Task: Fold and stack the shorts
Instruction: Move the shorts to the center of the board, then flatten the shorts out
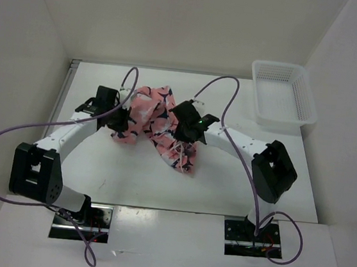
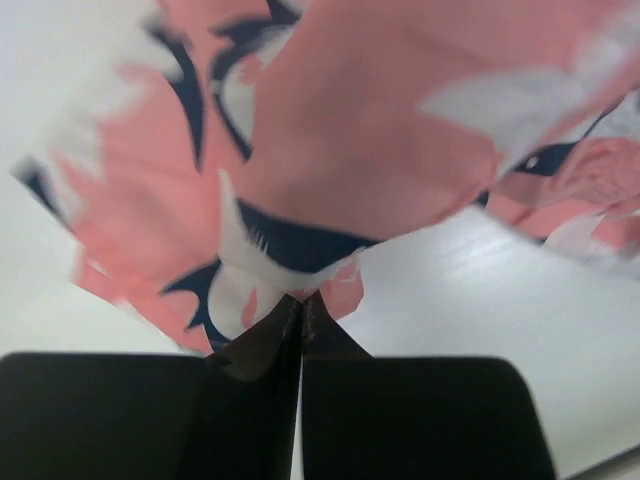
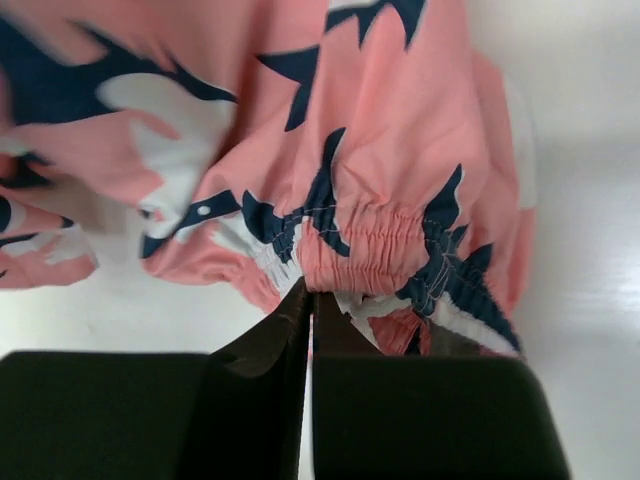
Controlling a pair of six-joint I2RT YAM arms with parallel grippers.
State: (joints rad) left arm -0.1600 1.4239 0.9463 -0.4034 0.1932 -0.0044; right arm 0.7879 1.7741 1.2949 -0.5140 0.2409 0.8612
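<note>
shorts [image 1: 157, 121]: bunched toward the far middle of the worktop [image 1: 225, 177], between the two arms. left fingers [image 2: 270, 340] are pressed together on a fabric edge; right fingers [image 3: 280, 325] pinch the gathered waistband. recommended: draw the two pinches apart evenly until the cloth is taut, then lay it flat on bare worktop before folding. avoid jerks; thin fabric may slip.
</note>
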